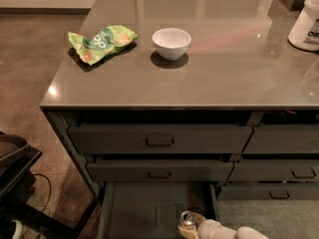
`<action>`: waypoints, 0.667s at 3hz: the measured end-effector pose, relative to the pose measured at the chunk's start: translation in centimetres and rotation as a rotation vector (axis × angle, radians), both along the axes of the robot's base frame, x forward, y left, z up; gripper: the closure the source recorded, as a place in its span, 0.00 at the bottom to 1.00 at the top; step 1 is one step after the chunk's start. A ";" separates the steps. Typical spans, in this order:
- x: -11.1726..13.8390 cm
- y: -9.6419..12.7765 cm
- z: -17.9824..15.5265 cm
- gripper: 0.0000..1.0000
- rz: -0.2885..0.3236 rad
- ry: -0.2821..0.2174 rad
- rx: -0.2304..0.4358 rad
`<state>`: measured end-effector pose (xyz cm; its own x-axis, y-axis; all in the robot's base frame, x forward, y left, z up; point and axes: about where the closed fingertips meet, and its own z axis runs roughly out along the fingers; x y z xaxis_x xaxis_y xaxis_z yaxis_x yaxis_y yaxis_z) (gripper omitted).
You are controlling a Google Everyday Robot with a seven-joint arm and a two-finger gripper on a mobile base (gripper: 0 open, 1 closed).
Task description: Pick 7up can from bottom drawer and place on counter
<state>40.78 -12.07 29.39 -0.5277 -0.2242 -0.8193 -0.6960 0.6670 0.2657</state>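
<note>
The 7up can (188, 218), with its silver top and pull tab showing, is held up off the floor at the front right of the open bottom drawer (134, 208). The drawer's dark floor bears a square mark. My gripper (191, 226) comes in from the bottom right on a white arm. Its tan fingers (200, 218) sit on either side of the can and are closed on it. The lower part of the can is hidden by the fingers. The glossy grey-brown counter (224, 68) lies above the cabinet.
On the counter stand a white bowl (171, 42), a green snack bag (102, 41) and a white tub (306, 21) at the right edge. Two closed drawers with loop handles (159, 142) overhang the open drawer. Dark equipment with cables (15, 173) stands at the lower left.
</note>
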 end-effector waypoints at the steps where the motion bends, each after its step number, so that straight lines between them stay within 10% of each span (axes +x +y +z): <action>1: 0.4 -3.1 2.5 1.00 -0.014 0.000 0.005; 2: 1.6 -8.2 9.3 1.00 0.041 -0.023 -0.022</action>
